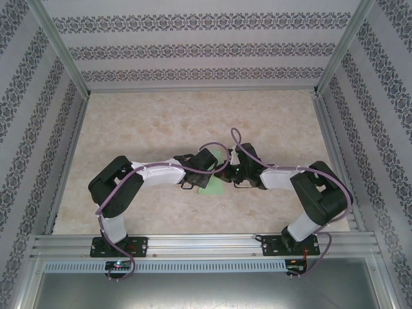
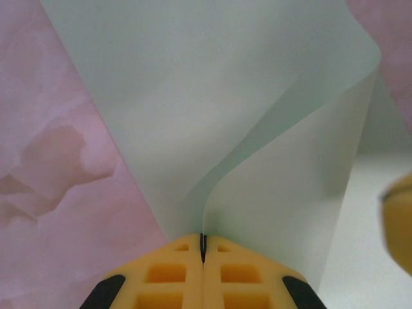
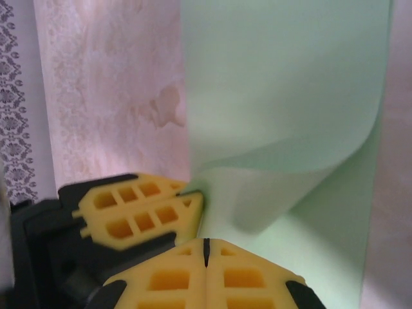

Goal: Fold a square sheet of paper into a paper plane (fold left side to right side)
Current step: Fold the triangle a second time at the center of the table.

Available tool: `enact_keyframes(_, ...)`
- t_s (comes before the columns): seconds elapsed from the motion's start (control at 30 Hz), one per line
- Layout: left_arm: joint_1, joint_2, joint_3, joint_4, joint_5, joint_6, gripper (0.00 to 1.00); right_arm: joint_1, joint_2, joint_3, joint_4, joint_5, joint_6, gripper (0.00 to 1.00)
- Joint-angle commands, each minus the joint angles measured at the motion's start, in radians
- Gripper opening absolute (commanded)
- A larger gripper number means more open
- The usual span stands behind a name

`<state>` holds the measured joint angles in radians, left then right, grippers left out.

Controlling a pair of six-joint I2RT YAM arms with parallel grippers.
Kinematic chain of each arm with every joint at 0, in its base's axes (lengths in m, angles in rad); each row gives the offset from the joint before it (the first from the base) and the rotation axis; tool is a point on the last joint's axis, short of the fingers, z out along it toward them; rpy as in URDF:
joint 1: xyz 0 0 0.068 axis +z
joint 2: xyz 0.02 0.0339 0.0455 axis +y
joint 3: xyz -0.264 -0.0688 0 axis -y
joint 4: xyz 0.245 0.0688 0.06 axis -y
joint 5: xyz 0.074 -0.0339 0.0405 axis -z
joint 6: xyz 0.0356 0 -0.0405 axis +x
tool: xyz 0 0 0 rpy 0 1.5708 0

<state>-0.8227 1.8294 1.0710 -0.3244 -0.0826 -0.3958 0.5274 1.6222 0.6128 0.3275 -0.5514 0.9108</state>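
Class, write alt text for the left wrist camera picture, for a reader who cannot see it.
The left gripper, its yellow fingers closed at bottom centre, pinches the edge of a thin pale mint-green sheet of paper that curls over itself in a loose, uncreased fold. Pinkish marbled tabletop lies beneath.

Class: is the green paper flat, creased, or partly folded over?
Partly folded: the square sheet of paper curls over itself in a soft, uncreased bend.
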Motion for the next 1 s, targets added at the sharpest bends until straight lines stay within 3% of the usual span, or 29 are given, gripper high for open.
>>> enact_keyframes(0.0, 0.013, 0.028, -0.023, 0.013, 0.026, 0.011, 0.0, 0.0, 0.05, 0.056, 0.076, -0.013, 0.03, 0.0)
enact_keyframes(0.43, 0.01, 0.024, -0.02, -0.007, 0.012, 0.017, 0.0, 0.01, 0.132, 0.069, 0.031, 0.0, -0.012, 0.0)
enact_keyframes(0.97, 0.011, 0.012, -0.014, -0.018, 0.009, 0.006, 0.0, 0.0, 0.127, 0.068, -0.092, 0.077, -0.116, 0.0)
